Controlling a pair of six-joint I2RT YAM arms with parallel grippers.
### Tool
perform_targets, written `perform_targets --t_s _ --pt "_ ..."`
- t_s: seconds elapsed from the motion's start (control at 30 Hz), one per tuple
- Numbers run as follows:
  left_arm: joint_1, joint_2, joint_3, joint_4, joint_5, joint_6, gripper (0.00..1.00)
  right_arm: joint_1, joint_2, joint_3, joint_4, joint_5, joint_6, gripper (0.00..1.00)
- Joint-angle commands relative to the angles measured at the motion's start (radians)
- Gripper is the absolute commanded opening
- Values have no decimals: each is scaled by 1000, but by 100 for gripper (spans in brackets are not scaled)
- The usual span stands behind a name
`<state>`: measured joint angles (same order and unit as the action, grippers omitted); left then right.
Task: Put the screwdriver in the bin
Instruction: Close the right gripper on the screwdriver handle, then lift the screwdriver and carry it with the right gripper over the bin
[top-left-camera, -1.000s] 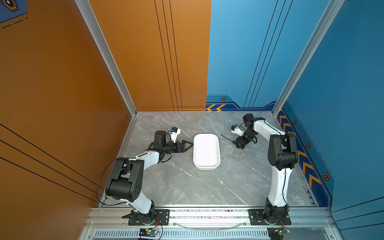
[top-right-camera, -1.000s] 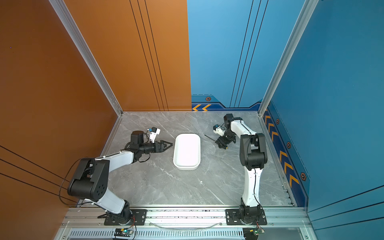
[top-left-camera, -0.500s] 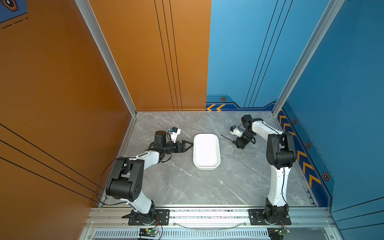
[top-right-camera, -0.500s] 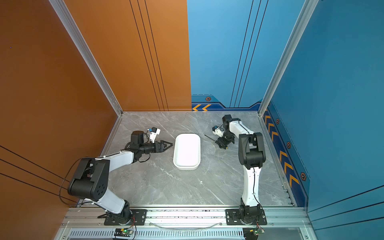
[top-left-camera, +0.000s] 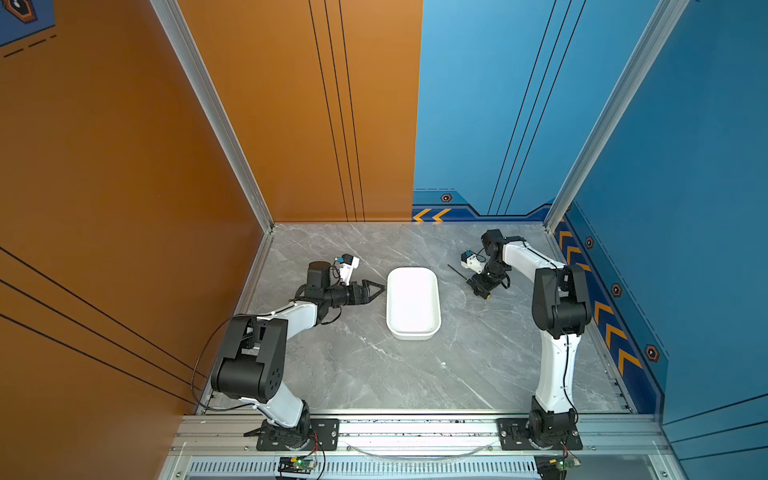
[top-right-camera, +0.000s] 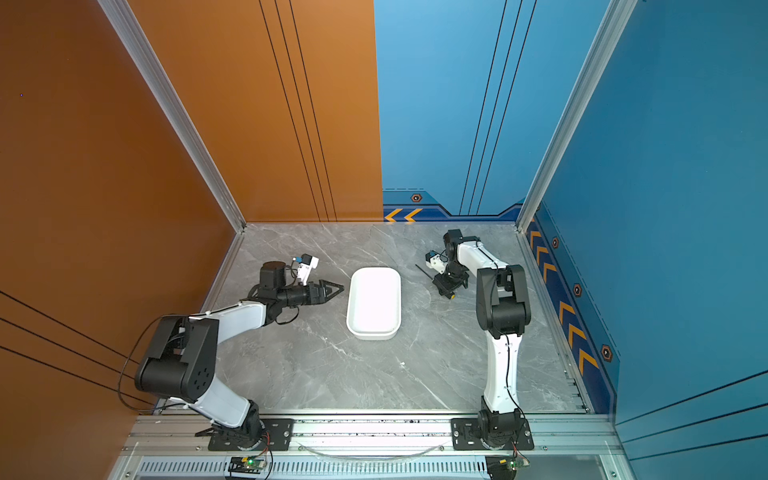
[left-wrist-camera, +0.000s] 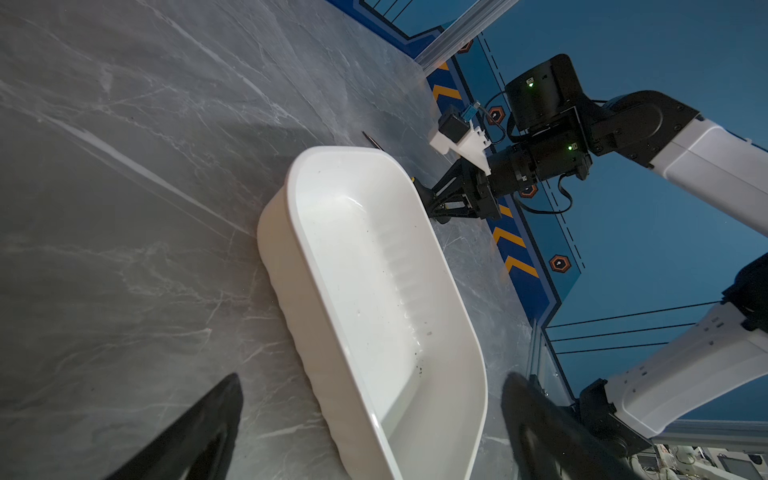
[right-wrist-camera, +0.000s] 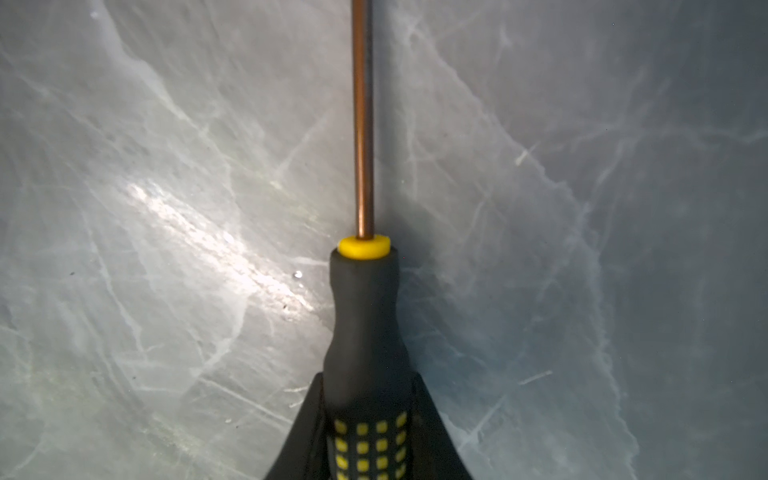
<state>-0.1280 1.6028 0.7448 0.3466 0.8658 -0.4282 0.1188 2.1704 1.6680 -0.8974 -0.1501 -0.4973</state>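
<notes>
**Right gripper.** My right gripper (right-wrist-camera: 368, 436) is closed on the screwdriver (right-wrist-camera: 363, 311). In the right wrist view one black finger (right-wrist-camera: 299, 432) presses each side of the dotted part of the handle. The grey neck, the yellow collar and the thin shaft run out ahead of them. In both top views this gripper (top-left-camera: 478, 286) (top-right-camera: 444, 286) sits low over the table (top-left-camera: 374, 374), with the wrist bent downward.

**Screwdriver.** It is outside the bin (top-left-camera: 411, 301) and to its right, level with the bin's far half and apart from it. The shaft (top-left-camera: 457, 272) (top-right-camera: 424, 272) points to the far left, and the yellow butt of the handle shows at the near-right side of my fingers. I cannot tell whether the tool rests on the marble or is just clear of it. In the left wrist view the shaft tip (left-wrist-camera: 372, 141) and a bit of the collar and handle show beyond the bin's rim.

**Bin.** It is a white tray (top-right-camera: 374, 301) at mid-table, with its long sides running near to far. Nothing lies inside it, apart from a few dark specks seen in the left wrist view (left-wrist-camera: 374, 270).

**Left gripper.** My left gripper (top-left-camera: 376, 289) (top-right-camera: 336, 288) is held level, just beside the bin's left long side and pointing at it. Its fingers stand wide apart in the left wrist view (left-wrist-camera: 372, 376) and hold nothing. They do not touch the rim.
</notes>
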Motion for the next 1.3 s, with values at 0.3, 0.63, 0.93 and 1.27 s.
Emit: perform_targets --t_s 0.3,0.63,0.93,1.27 --pt "9 -40 -36 7 17 8 98 6 63 116 -225 35 458 0" --pt "8 -55 -51 5 7 19 98 78 -178 56 -179 -60 785 0" --pt "8 -36 -39 7 27 16 98 263 -387 45 -145 -43 1020 0" --pt "7 -16 -24 5 35 19 98 498 -424 42 -110 124 1210 0"
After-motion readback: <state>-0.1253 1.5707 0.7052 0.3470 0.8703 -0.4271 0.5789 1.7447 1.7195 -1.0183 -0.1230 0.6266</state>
